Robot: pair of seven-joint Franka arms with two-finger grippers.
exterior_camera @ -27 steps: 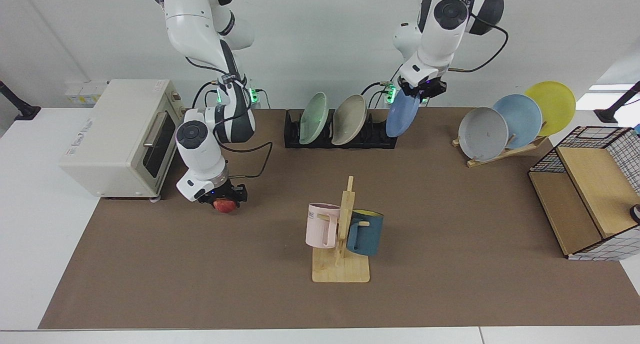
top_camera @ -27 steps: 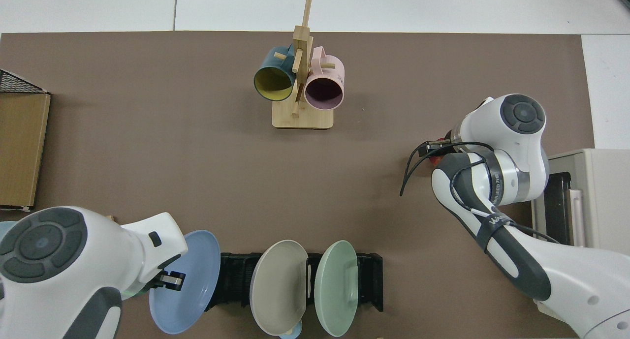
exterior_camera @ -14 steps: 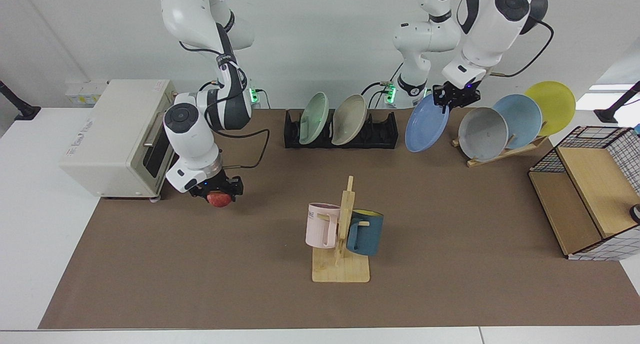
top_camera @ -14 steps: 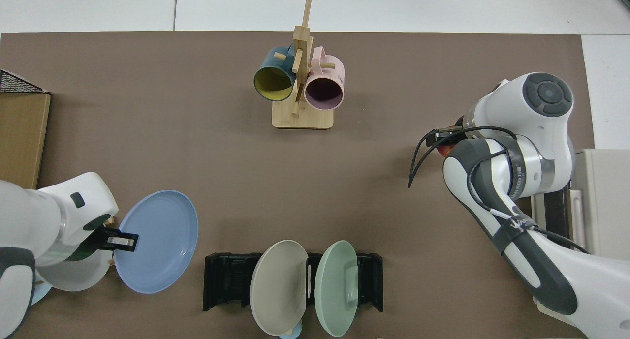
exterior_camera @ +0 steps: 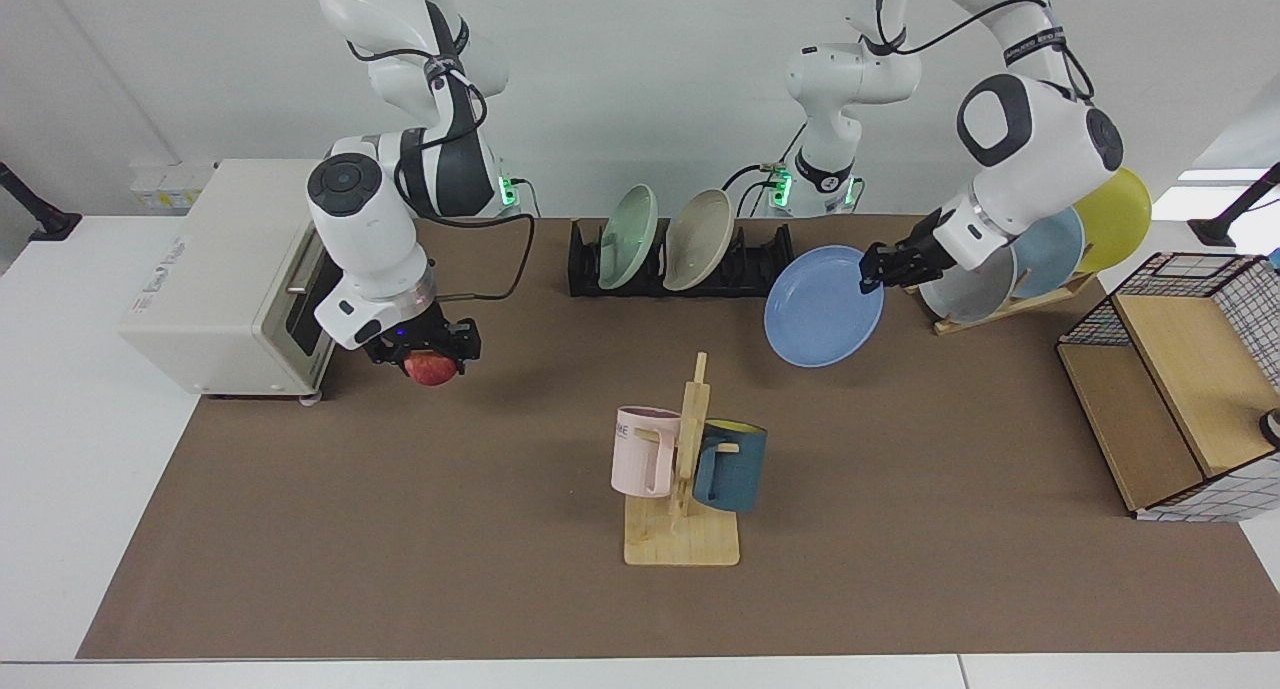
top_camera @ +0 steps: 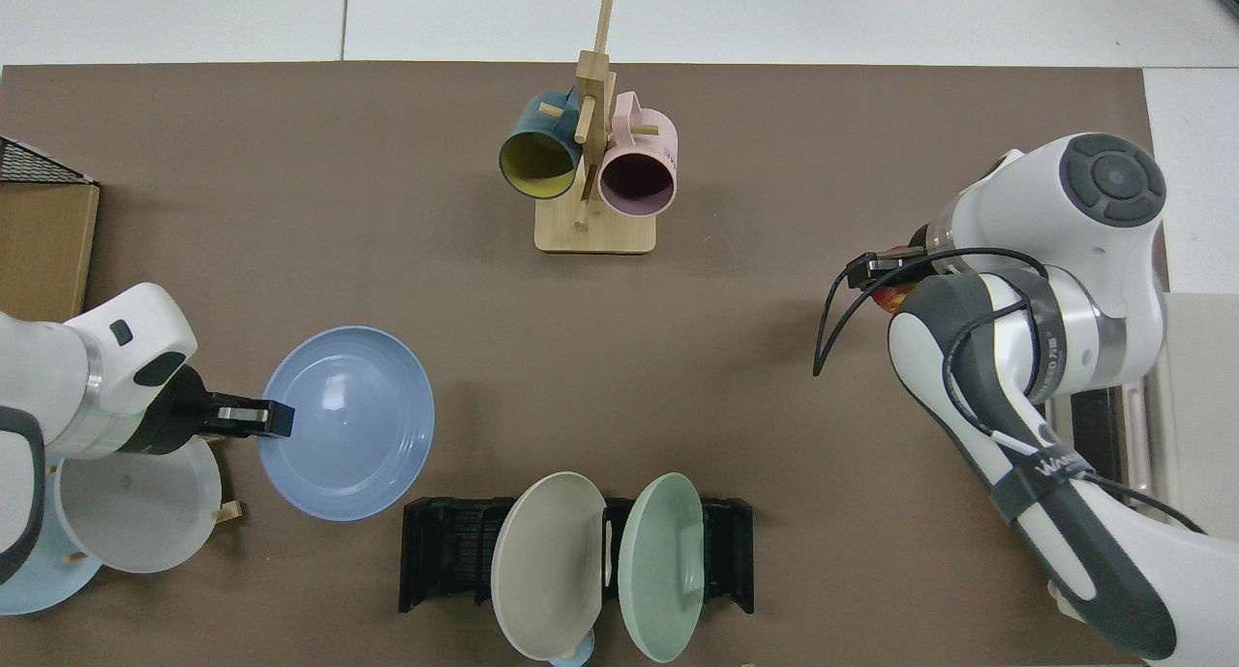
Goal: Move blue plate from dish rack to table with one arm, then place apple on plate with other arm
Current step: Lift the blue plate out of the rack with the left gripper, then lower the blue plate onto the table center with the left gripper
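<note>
The blue plate (exterior_camera: 820, 309) (top_camera: 348, 425) hangs tilted, face up, above the table (exterior_camera: 400, 529), in front of the right end of the black dish rack (exterior_camera: 752, 275) (top_camera: 455, 551). My left gripper (exterior_camera: 872, 269) (top_camera: 271, 418) is shut on the plate's rim. The apple (exterior_camera: 430, 369) (top_camera: 885, 298), red, is off the table beside the toaster oven, with my right gripper (exterior_camera: 428, 353) (top_camera: 886, 275) shut on it from above. In the top view the arm hides most of the apple.
A green plate (exterior_camera: 630, 234) and a beige plate (exterior_camera: 700, 237) stand in the rack. A wooden stand (exterior_camera: 1000, 307) holds grey, pale blue and yellow plates behind the left arm. A mug tree (exterior_camera: 685, 469) stands mid-table, a toaster oven (exterior_camera: 230, 279) and a wire-sided box (exterior_camera: 1180, 389) at the ends.
The left arm has pulled the blue plate out of the rack, swung it toward the wooden stand and out over the table, tipping it flatter. The right arm has raised the apple.
</note>
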